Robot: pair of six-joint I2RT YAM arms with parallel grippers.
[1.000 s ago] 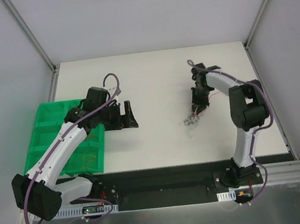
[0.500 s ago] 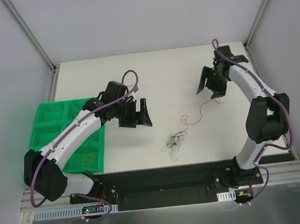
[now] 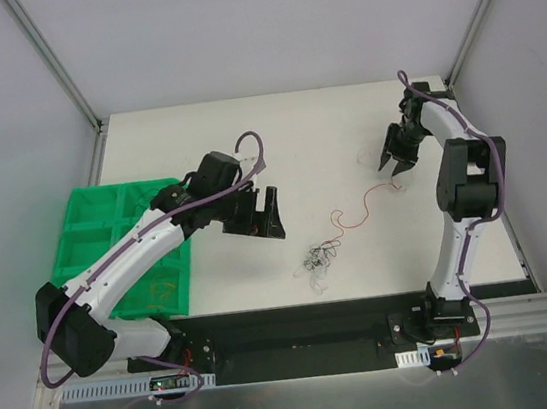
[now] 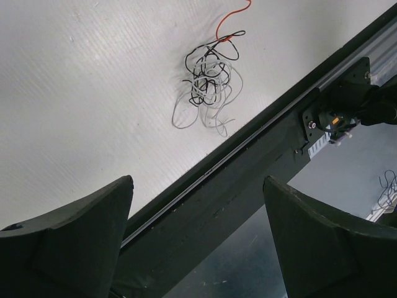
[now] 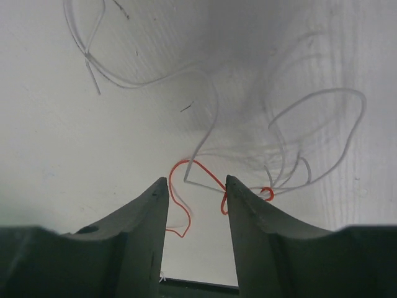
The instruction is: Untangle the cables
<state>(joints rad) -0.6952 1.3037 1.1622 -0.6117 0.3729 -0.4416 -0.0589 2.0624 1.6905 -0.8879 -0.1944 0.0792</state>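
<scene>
On the table (image 3: 276, 144), tangled cables (image 3: 317, 257)

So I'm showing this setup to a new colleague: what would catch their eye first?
The small black-and-white tangle of cables by the near edge of the table, with an orange strand trailing from it toward the right gripper. Then the bright green bin at the left, partly under the left arm.
</scene>
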